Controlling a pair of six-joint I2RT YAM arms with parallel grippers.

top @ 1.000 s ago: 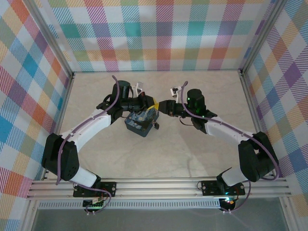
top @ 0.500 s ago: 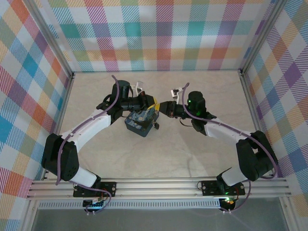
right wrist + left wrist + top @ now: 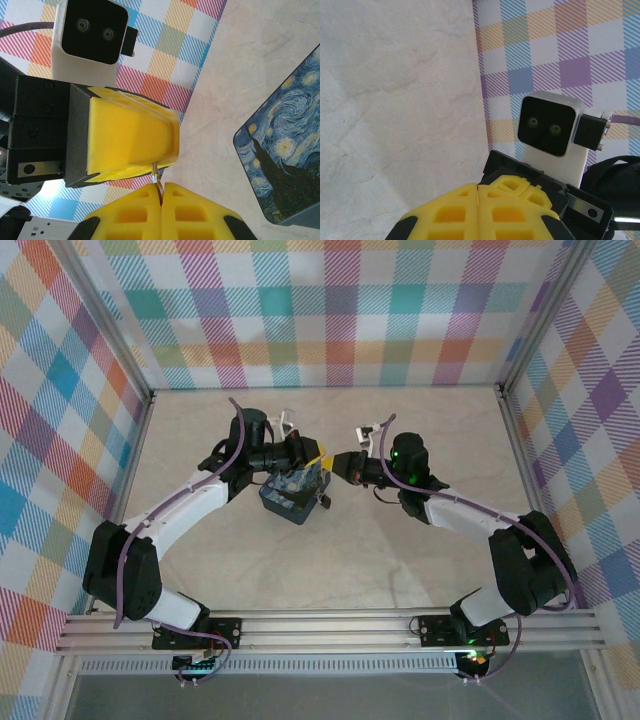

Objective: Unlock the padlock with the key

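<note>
Bounds: plaid walls (image 3: pixel 340 310) close the table (image 3: pixel 420 560) behind, left and right of the tin (image 3: pixel 290 502). A metal rail (image 3: pixel 330 625) runs along the near edge.
Open room: bare marble lies on every side of the tin, widest toward the rail and toward the right wall. The back wall stands well apart from it.
Crowded spot: both arms meet above the tin's far right corner, tip against tip.
Left gripper (image 3: pixel 478 187): over the tin's far edge, pointing right. Its yellow fingers are pressed together, the seam closed.
Right gripper (image 3: pixel 162 187): just right of the tin's far corner, pointing left. Its fingers are pressed together, pinching the lower end of the key (image 3: pixel 157 175).
Key: a thin silvery sliver bridging the two grippers. Its upper end meets the tip of the left fingers; whether they also clamp it I cannot tell.
Padlock (image 3: pixel 325 502): probably the small dark thing on the table just beside the tin's right side. It is too small to make out the shackle.
Tin: flat on the table, swirl-painted lid up, partly under the left wrist.
</note>
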